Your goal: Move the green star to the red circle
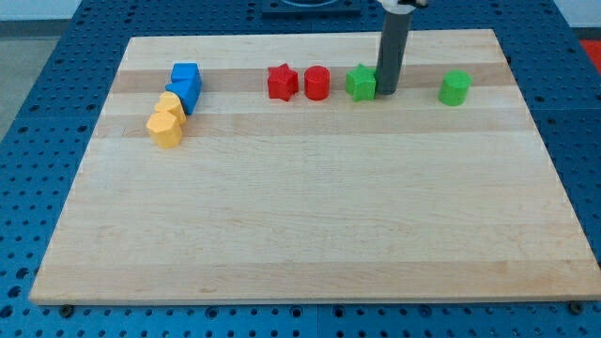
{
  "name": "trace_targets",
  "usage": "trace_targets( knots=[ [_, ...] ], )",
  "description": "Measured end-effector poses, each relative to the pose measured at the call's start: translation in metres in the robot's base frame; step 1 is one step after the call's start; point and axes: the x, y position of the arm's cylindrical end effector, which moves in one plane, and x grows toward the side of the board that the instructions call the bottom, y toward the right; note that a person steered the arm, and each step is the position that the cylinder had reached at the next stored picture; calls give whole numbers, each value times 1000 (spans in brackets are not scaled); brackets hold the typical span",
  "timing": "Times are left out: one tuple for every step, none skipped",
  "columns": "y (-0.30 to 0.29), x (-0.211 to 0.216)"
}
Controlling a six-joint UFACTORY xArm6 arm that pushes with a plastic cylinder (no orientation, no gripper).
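Observation:
The green star (361, 83) lies near the view's top, right of centre, on the wooden board (310, 225). The red circle (316, 83) stands a short gap to its left. My tip (385, 92) rests on the board right against the green star's right side. The dark rod rises straight up from there to the view's top edge.
A red star (282, 82) sits just left of the red circle. A green round block (454, 87) lies right of my tip. Two blue blocks (185, 84) and two yellow blocks (167, 120) cluster at the view's upper left.

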Motion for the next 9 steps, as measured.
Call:
trace_targets(
  knots=[
    [-12,0],
    [-17,0],
    [-20,0],
    [-20,0],
    [-20,0],
    [-21,0],
    [-24,0],
    [-25,0],
    [-27,0]
  ],
)
